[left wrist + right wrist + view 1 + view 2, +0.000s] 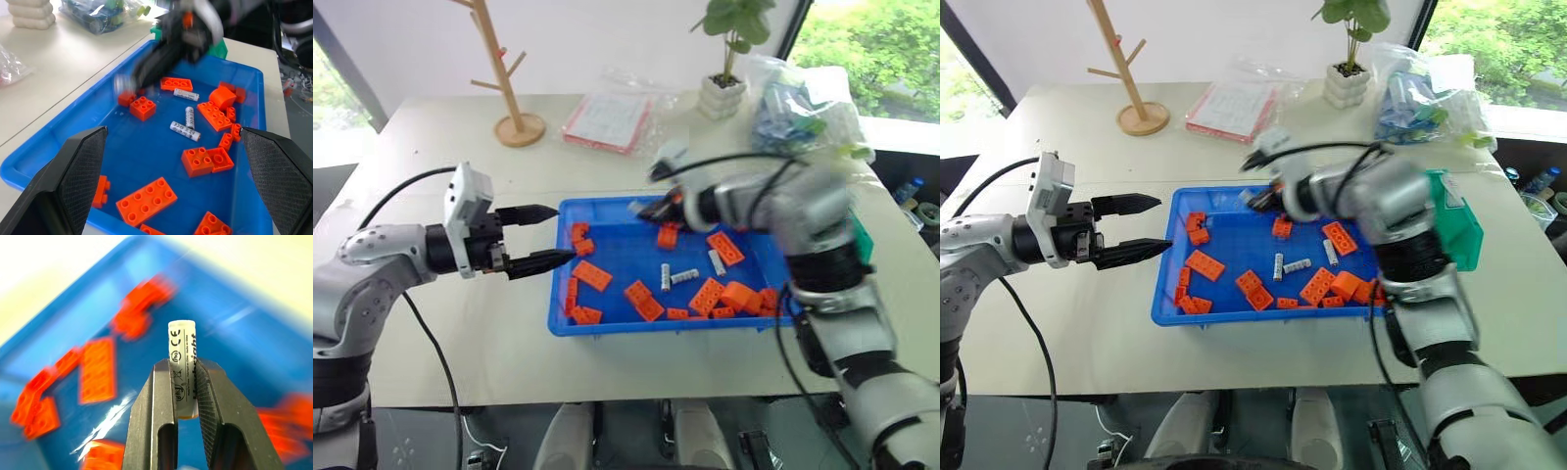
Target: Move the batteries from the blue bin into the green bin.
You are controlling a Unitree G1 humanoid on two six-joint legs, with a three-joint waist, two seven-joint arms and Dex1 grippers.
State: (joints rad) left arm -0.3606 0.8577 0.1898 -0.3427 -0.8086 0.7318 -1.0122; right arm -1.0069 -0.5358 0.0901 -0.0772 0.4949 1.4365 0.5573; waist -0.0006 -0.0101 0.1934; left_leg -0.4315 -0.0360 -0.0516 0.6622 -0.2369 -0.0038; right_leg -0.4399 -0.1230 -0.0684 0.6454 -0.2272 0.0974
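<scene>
The blue bin point(607, 326) sits on the table's middle. Three batteries point(684, 277) lie among orange bricks point(591, 275) in it. My right gripper point(183, 364) is shut on another battery point(182, 340), a white cylinder standing upright between its fingers. That gripper point(651, 208) hangs above the bin's far edge. My left gripper point(563, 235) stands open at the bin's left rim, nothing between its fingers. The green bin point(1457, 220) stands at the blue bin's right, partly hidden behind my right arm.
A wooden branch stand point(514, 122), a flat plastic packet point(607, 119), a potted plant point(724, 93) and a stuffed plastic bag point(803, 108) line the far side of the table. The table's near edge runs just below the blue bin.
</scene>
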